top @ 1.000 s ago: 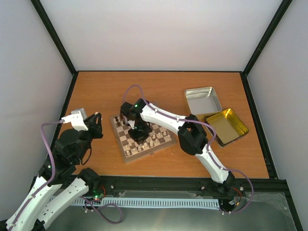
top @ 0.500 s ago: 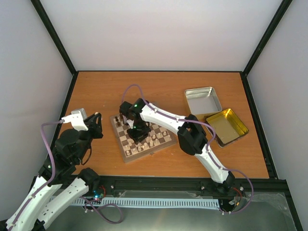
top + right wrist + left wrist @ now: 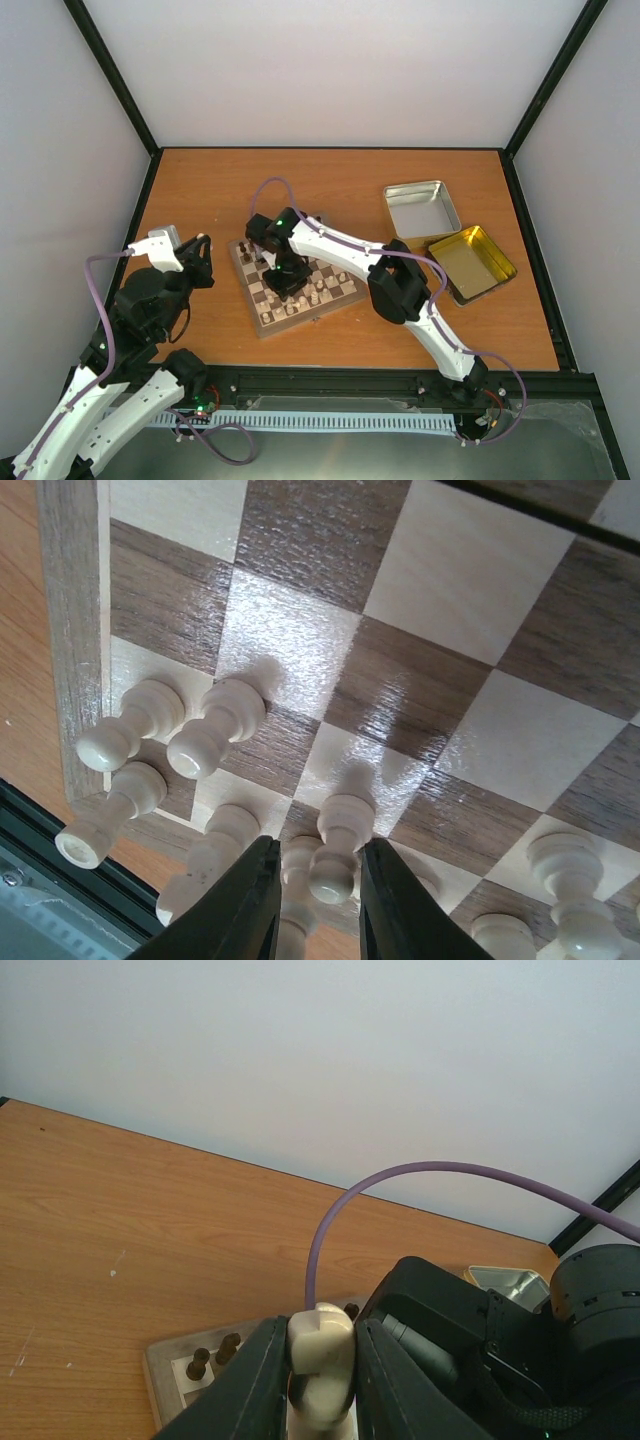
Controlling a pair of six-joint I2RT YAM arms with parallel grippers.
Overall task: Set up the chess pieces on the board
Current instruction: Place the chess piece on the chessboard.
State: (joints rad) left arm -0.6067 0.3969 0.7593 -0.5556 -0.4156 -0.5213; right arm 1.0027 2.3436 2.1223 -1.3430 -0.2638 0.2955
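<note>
The board [image 3: 352, 288] lies mid-table, with dark chessmen [image 3: 245, 250] at its back left and cream chess pieces [image 3: 312, 298] along its near rows. My right gripper [image 3: 286, 280] hangs low over the board. In the right wrist view its jaws [image 3: 315, 880] are open around a standing cream pawn [image 3: 335, 845] on the checks [image 3: 480, 590], with more cream pawns [image 3: 205, 735] beside it. My left gripper [image 3: 203, 262] waits left of the board, shut on a cream knight [image 3: 320, 1360]. The board's corner [image 3: 165, 1370] and dark pawns [image 3: 210, 1355] show below it.
An open silver tin [image 3: 421, 208] and its gold-lined half [image 3: 472, 263] lie at the right of the table. The right arm [image 3: 340, 250] stretches across the board from the right. White walls and black posts frame the table.
My right gripper has shifted slightly left and back over the board. The left arm and its knight have not moved.
</note>
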